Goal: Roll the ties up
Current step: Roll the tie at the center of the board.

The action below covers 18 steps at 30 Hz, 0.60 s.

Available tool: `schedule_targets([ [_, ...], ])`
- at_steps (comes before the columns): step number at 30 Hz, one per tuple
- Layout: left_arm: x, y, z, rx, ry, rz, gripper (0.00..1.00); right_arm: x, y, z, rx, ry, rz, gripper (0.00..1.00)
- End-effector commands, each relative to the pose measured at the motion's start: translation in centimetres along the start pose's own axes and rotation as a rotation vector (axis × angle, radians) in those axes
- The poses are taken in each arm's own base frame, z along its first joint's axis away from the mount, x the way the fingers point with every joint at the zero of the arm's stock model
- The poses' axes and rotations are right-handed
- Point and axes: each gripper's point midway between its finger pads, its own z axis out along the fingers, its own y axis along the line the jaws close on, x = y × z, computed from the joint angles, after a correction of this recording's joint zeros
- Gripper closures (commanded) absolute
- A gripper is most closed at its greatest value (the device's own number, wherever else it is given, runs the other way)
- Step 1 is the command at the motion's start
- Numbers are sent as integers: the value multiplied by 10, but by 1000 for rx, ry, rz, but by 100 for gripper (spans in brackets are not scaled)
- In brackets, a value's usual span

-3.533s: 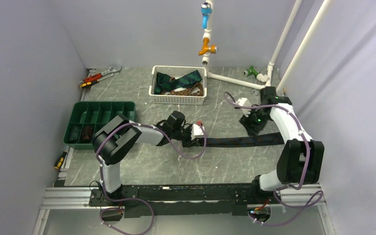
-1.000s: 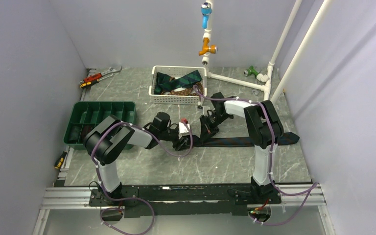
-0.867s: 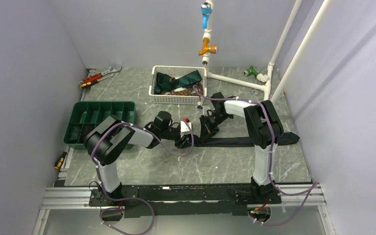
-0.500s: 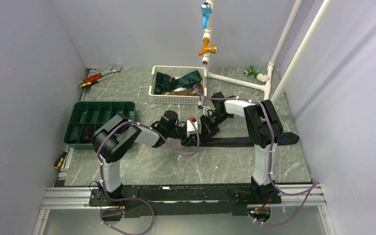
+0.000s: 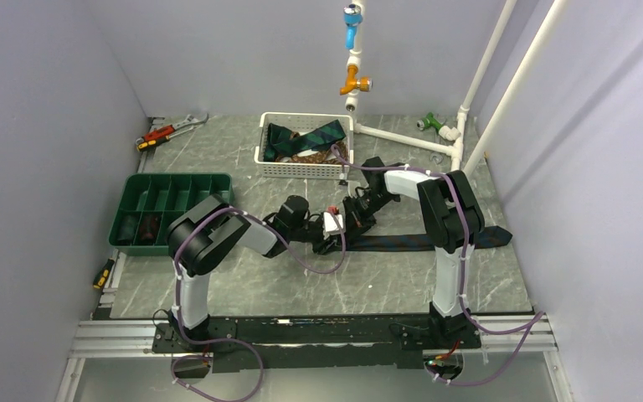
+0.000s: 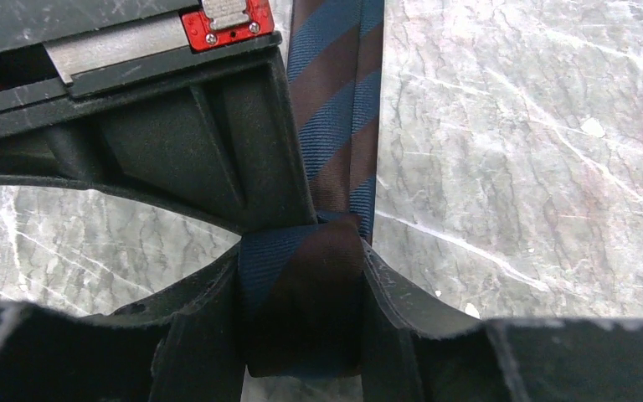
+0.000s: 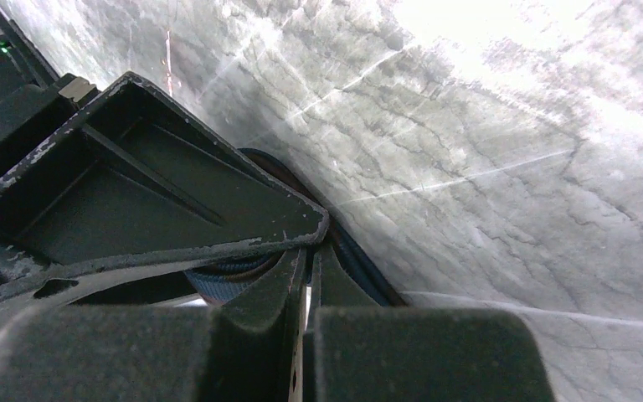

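A navy and brown striped tie (image 5: 419, 242) lies across the table, its wide end (image 5: 498, 236) at the right. Its left end is rolled into a small coil (image 6: 301, 310). My left gripper (image 5: 332, 239) (image 6: 301, 276) is closing on that coil, one finger against each side. From the coil the flat strip (image 6: 335, 109) runs away over the marble. My right gripper (image 5: 353, 222) (image 7: 308, 251) is shut, with its tips right beside the coil and touching the left gripper's finger (image 7: 134, 201). A bit of the striped tie (image 7: 226, 280) shows beside them.
A white basket (image 5: 305, 170) at the back holds more ties (image 5: 306, 134). A green divided tray (image 5: 218, 180) at the left holds two dark rolls (image 5: 136, 228). A wrench (image 5: 172, 130), a screwdriver (image 5: 102, 274) and white pipes (image 5: 398, 136) line the edges.
My left gripper has moved right along the tie to meet the right gripper and closed in on the coil. The right arm swung in from the right earlier and has held still since.
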Motion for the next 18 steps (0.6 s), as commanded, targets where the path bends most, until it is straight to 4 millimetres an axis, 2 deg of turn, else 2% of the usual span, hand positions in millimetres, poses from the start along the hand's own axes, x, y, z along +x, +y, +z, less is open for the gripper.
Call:
schedule_targets([
  [1, 61, -21, -11, -4, 150, -102, 54, 17, -63, 21, 255, 73, -95, 100],
  [5, 48, -20, -5, 6, 91, -98, 55, 16, -60, 22, 259, 72, -108, 100],
  [8, 52, -11, -1, -25, 149, -99, 61, 15, -50, 23, 225, 72, -118, 100],
  [12, 69, -18, -14, -21, 254, -113, 68, 9, -38, 5, 208, 57, -140, 99],
  [18, 96, -31, -30, 31, 424, -166, 72, 12, -38, -36, 191, 53, -81, 70],
])
